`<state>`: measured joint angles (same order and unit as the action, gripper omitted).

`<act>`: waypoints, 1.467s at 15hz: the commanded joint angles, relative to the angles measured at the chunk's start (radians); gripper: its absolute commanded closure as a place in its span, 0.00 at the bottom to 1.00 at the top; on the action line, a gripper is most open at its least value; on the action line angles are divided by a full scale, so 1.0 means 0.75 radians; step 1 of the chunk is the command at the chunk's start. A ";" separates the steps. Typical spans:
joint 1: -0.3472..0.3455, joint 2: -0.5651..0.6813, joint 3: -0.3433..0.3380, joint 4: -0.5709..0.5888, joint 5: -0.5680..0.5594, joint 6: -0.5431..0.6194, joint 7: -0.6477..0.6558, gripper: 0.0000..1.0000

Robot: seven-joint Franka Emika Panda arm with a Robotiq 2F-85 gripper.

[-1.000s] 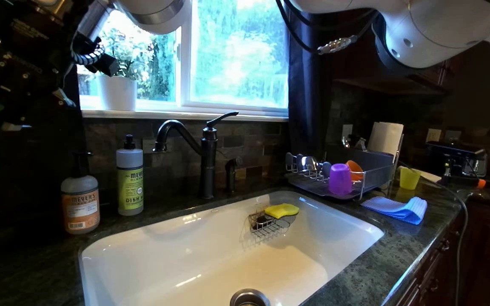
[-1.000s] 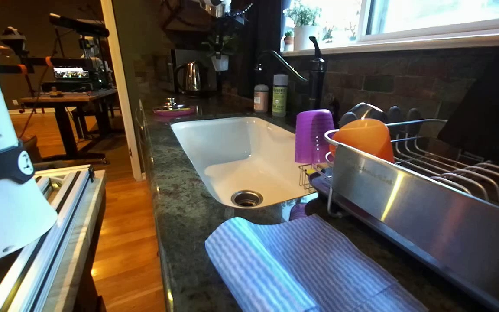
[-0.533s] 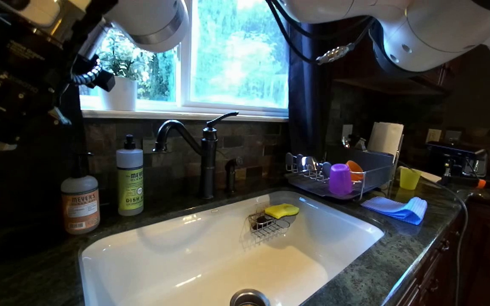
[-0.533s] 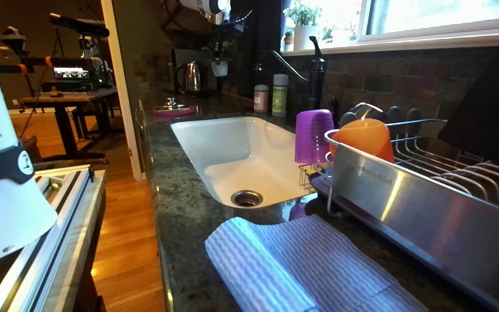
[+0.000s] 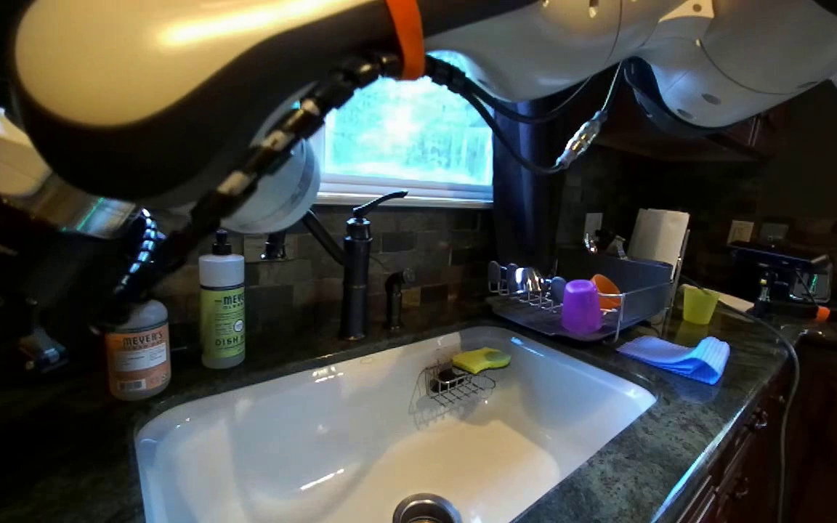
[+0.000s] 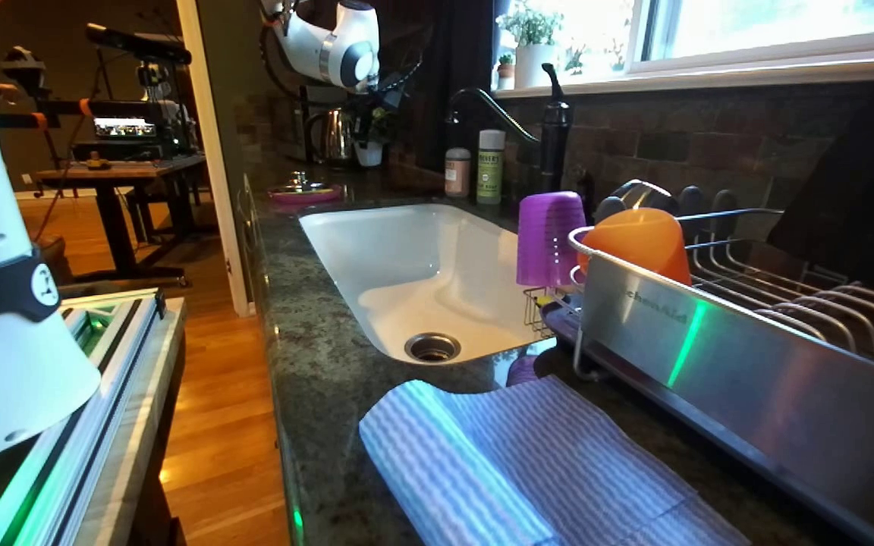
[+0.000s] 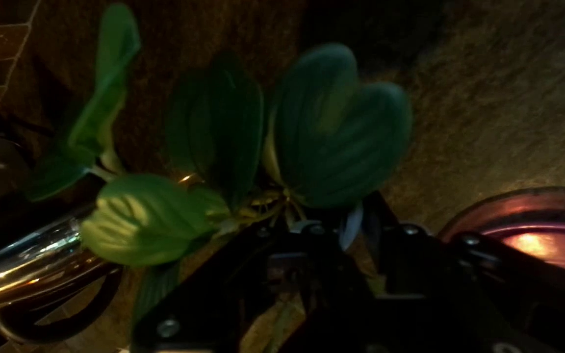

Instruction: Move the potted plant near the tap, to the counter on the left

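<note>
A potted plant with broad green leaves (image 7: 150, 220) in a white pot (image 6: 368, 155) is in my gripper, low over or on the far counter beyond the sink. I cannot tell whether the pot touches the counter. My gripper (image 7: 358, 223) is closed at the pot's pale rim in the wrist view; the leaves spread past the fingers. In an exterior view the gripper is a dark shape above the pot; elsewhere the arm and shadow hide the pot. The dark tap (image 5: 357, 283) stands behind the sink. The dark speckled counter (image 5: 41, 457) runs left of the sink.
A shiny kettle (image 6: 338, 136) and a pink plate (image 6: 304, 195) are beside the plant; both show in the wrist view. Two soap bottles (image 5: 139, 356) (image 5: 222, 312) stand by the white sink (image 6: 407, 209). A bushy plant (image 6: 534, 64) and a tiny plant (image 6: 506, 73) stand on the windowsill.
My arm has swung down, lowering the gripper and plant toward the far counter near the kettle. The arm now covers the windowsill plant and part of the tap in an exterior view.
</note>
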<state>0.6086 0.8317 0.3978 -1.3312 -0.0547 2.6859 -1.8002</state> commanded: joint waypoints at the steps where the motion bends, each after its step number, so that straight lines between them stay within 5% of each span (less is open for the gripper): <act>1: 0.000 -0.068 -0.021 -0.190 0.017 0.143 0.100 0.96; 6: 0.029 -0.129 -0.094 -0.344 -0.003 0.242 0.246 0.96; 12: -0.031 -0.156 -0.053 -0.410 -0.171 0.237 0.429 0.96; 22: -0.075 -0.145 -0.006 -0.443 -0.228 0.229 0.495 0.96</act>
<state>0.5774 0.7417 0.3692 -1.6260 -0.1925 2.8462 -1.4644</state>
